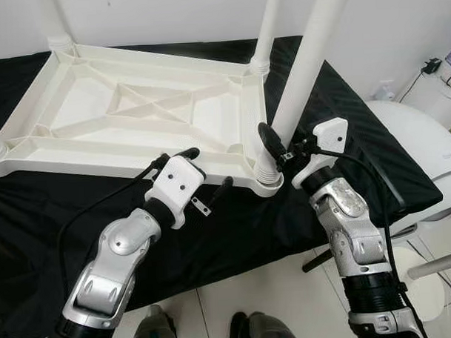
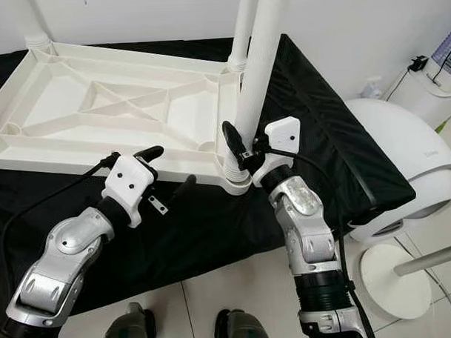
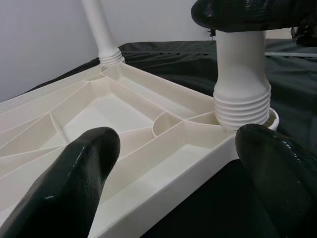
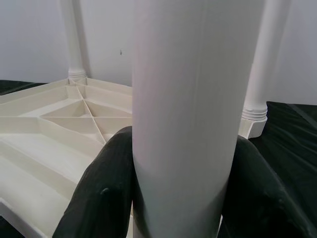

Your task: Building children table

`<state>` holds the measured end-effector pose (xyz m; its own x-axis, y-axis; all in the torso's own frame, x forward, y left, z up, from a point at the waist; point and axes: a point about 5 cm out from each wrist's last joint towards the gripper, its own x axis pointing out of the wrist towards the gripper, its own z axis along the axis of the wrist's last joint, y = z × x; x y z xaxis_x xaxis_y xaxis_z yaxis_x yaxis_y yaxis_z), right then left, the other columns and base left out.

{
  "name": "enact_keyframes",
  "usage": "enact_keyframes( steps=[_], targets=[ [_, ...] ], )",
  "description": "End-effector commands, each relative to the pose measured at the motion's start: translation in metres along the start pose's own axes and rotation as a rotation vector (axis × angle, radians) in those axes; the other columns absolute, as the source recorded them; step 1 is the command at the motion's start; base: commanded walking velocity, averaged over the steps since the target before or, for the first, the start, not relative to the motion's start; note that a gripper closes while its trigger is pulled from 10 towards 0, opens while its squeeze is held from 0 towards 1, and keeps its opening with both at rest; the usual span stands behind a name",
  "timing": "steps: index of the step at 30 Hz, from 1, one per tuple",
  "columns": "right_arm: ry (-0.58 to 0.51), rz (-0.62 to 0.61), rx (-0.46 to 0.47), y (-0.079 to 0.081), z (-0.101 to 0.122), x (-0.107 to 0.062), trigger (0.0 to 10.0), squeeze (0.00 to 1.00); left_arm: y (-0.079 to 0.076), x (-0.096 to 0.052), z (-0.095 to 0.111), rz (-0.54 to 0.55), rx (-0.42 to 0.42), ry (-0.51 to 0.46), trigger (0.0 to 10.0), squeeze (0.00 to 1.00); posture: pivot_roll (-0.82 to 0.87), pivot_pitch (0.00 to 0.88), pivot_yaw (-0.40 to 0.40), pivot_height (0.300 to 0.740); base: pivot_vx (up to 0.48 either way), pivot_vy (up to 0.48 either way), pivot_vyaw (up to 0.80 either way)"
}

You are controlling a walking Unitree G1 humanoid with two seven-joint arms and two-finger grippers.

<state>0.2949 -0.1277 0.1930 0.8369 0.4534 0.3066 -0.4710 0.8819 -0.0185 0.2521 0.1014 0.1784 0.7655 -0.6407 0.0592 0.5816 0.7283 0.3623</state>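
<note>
Right gripper [image 1: 275, 146]: both black fingers clamped around the white round plastic table leg [image 1: 305, 70], low on the shaft, just above its ribbed collar. The leg stands in the near right corner socket of the white ribbed plastic tabletop [image 1: 127, 106], which lies upside down on the black cloth-covered surface [image 1: 227, 228].

Left gripper [image 1: 208, 169]: fingers spread apart, holding nothing, poised at the tabletop's near edge, one finger over the rim, the other off it above the cloth. More legs already stand at other corners.

Risks, as judged:
- Leg looks slightly tilted; pressing or twisting it off-axis could jam it in the socket.
- Tabletop unrestrained; it may slide on the cloth under the right arm's load.
</note>
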Motion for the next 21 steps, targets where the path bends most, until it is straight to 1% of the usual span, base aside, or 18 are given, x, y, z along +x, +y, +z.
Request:
enact_keyframes(
  steps=[1, 21],
  targets=[
    [0.064, -0.001, 0.024, -0.002, -0.011, -0.008, 10.0, 0.0, -0.002, -0.002, -0.001, -0.024, -0.003, 0.01, 10.0, 0.0, 0.06, 0.114, -0.1, 0.74, 0.0, 0.0, 0.0],
    [0.081, -0.018, 0.013, -0.007, -0.011, -0.018, 10.0, 0.0, 0.004, -0.003, -0.002, -0.018, 0.011, 0.015, 10.0, 0.0, 0.06, 0.097, -0.09, 0.74, 0.0, 0.0, 0.0]
  ],
)
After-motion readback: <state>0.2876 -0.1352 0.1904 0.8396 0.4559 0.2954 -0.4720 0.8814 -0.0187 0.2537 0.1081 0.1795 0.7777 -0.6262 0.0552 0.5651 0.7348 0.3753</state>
